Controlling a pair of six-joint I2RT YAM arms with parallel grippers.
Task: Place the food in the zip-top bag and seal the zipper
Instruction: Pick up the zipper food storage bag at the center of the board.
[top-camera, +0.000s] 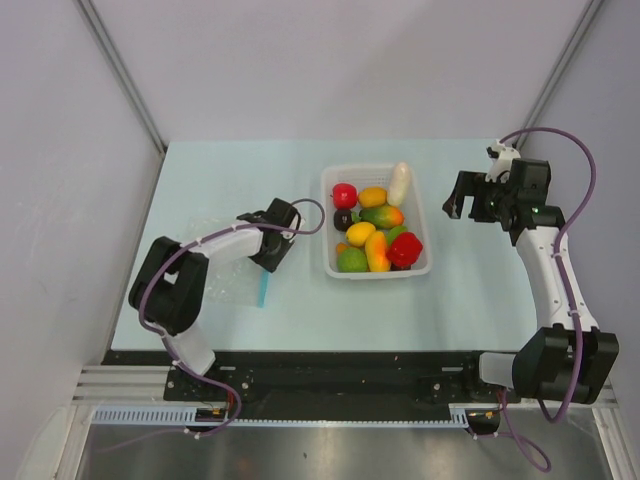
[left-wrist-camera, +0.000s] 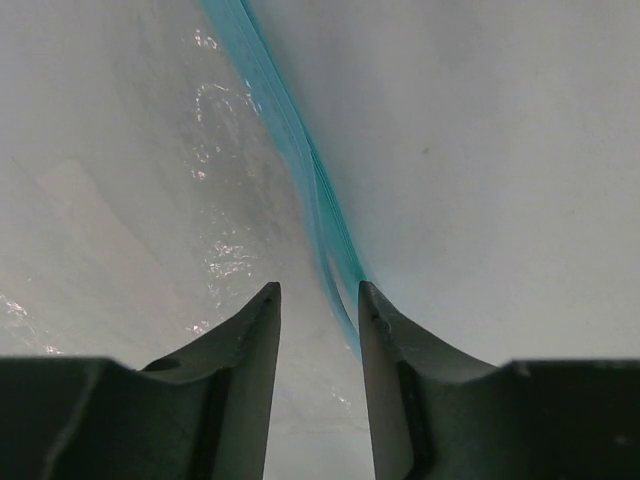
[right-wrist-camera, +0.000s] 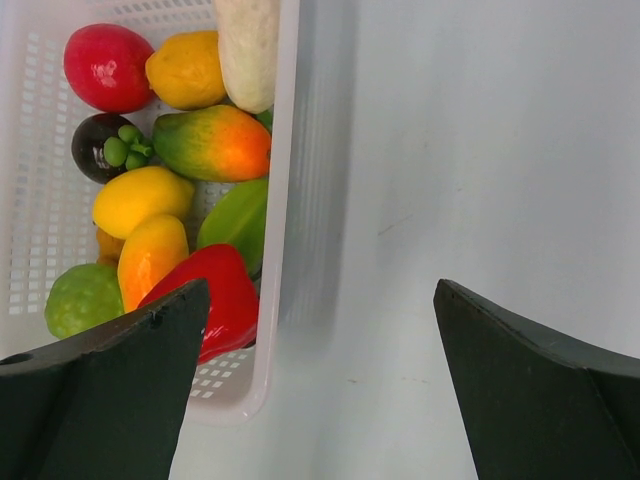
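Observation:
The food (top-camera: 372, 232) lies in a white basket (top-camera: 327, 222): red, yellow, orange, green, white and dark purple pieces. The clear zip-top bag (top-camera: 215, 270) lies flat to the left of the basket, its teal zipper (top-camera: 262, 291) along the right edge. My left gripper (top-camera: 271, 258) is low over that edge. In the left wrist view the jaws (left-wrist-camera: 318, 290) stand narrowly apart, and the zipper (left-wrist-camera: 290, 140) runs between them, close to the right finger. My right gripper (top-camera: 462, 208) hangs wide open right of the basket, with nothing between its fingers (right-wrist-camera: 320, 300).
In the right wrist view the basket's rim (right-wrist-camera: 284, 150) is at the left, with a red pepper (right-wrist-camera: 228, 290) and a green piece (right-wrist-camera: 235, 222) nearest to it. Grey walls close in the table on the left, back and right.

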